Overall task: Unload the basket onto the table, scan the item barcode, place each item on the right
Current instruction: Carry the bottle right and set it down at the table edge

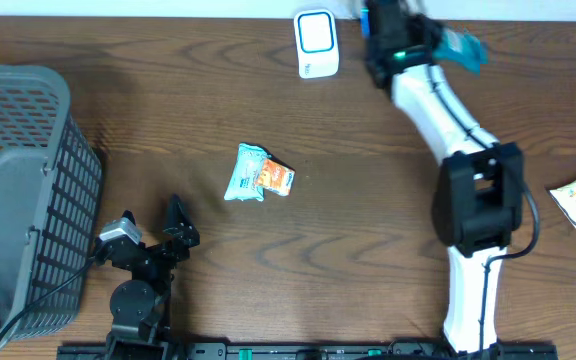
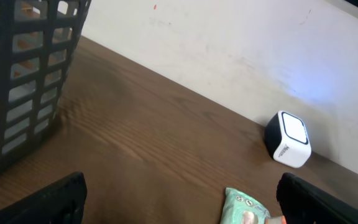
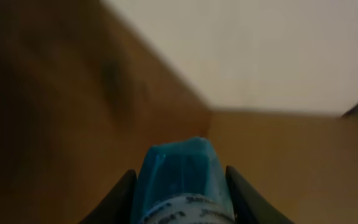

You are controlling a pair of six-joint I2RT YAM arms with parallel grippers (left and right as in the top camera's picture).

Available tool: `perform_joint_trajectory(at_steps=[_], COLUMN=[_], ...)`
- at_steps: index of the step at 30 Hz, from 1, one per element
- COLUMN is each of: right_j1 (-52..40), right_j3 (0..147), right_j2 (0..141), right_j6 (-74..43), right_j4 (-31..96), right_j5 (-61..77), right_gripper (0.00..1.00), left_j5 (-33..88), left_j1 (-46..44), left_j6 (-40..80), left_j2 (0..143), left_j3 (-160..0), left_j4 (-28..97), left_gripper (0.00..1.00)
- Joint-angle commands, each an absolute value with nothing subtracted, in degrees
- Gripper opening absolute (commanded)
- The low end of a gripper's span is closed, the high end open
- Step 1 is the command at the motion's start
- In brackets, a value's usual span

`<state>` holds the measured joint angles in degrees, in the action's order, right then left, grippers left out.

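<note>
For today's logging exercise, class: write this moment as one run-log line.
right gripper: shut on blue packet, near scanner | left gripper: open, empty

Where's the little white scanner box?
In the overhead view the white scanner stands at the far edge of the table, just left of the right tool holding a blue packet.

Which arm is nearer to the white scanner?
Right. The right arm reaches to just right of the white scanner, holding a blue packet. The left arm sits far off at the front edge beside the basket.
</note>
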<state>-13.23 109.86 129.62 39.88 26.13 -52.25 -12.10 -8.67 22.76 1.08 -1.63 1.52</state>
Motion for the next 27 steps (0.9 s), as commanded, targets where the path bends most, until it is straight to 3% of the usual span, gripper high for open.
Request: perform_joint_trajectory(at_steps=[1, 13, 20, 27], right_j1=[-8.93, 6.79, 14.17, 17.98], right_j3=[110.52, 110.45, 110.43, 110.43], right_j2=[128.57, 128.57, 128.57, 128.57], right_j6=[28.16, 17.82, 14.11, 8.82], right_j4=[30.02, 40.36, 44.88, 46.76], right_j5=[-50.54, -42.15, -36.10, -34.79], right_gripper=[0.11, 0.14, 0.30, 0.54], left_j5=[-12.43, -12.43, -12.43, -12.43], left_j1=[-8.43, -8.43, -8.43, -8.43], left_j6=[23.22, 23.24, 23.24, 23.22], left_j2=[1.04, 1.04, 1.04, 1.04], left_j3=[-0.47, -0.47, -0.47, -0.47], left_j4=[3.44, 3.44, 3.44, 3.44], left_gripper=[0.98, 0.98, 0.98, 0.98])
